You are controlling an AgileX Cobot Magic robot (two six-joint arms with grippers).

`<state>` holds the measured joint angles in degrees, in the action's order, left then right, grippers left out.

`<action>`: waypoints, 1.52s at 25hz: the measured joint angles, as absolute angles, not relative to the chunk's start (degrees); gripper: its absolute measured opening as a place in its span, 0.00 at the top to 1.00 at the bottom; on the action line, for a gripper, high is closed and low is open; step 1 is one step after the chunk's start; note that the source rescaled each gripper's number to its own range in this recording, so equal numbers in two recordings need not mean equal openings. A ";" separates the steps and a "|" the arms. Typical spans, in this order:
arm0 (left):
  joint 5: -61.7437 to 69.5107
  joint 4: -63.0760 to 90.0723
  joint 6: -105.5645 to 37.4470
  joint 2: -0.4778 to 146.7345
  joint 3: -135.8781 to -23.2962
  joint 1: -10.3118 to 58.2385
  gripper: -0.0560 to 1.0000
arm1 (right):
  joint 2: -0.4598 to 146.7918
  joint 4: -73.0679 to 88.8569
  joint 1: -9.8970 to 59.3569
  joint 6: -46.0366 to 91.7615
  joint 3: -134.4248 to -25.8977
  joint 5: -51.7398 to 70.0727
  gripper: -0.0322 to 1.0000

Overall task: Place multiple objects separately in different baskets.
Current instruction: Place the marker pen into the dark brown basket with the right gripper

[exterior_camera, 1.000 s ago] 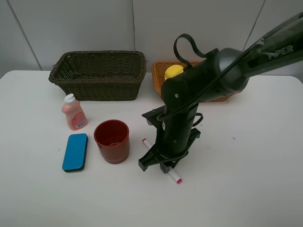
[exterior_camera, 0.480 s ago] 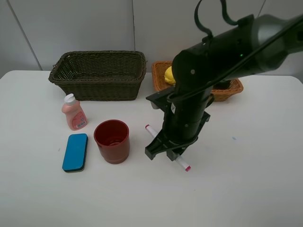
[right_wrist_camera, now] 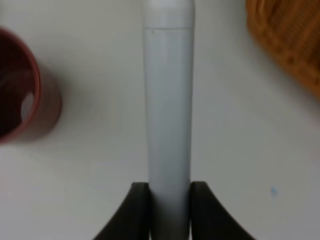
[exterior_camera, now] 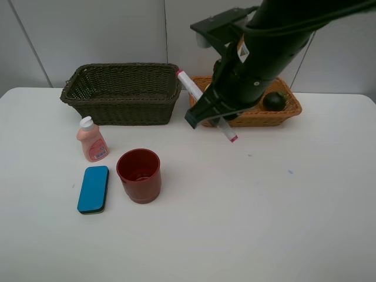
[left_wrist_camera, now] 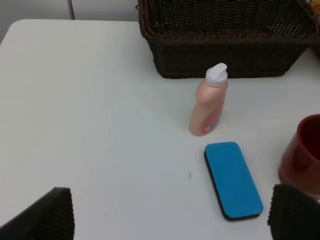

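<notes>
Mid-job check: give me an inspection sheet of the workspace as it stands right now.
Surface: white table, no spills seen.
Job's things: dark basket, nothing visible inside; orange basket holds a mangosteen; pink bottle and red cup upright on the table, blue eraser flat beside the cup; marker held in the air, tilted, near the orange basket.
Clutter: nothing seen.
Grippers: left end effector open and empty above the table; right end effector shut on the marker.
Cables: nothing seen.
Surroundings: pale wall panels behind the table.
</notes>
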<state>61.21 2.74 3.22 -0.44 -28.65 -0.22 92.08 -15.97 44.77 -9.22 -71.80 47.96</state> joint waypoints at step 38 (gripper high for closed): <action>61.21 2.74 3.22 -0.44 -28.65 -0.22 0.00 | 134.50 -7.90 35.96 -0.47 -100.08 2.94 0.97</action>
<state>61.21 2.74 3.22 -0.44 -28.65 -0.22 134.50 -7.90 35.96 -0.47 -100.08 2.94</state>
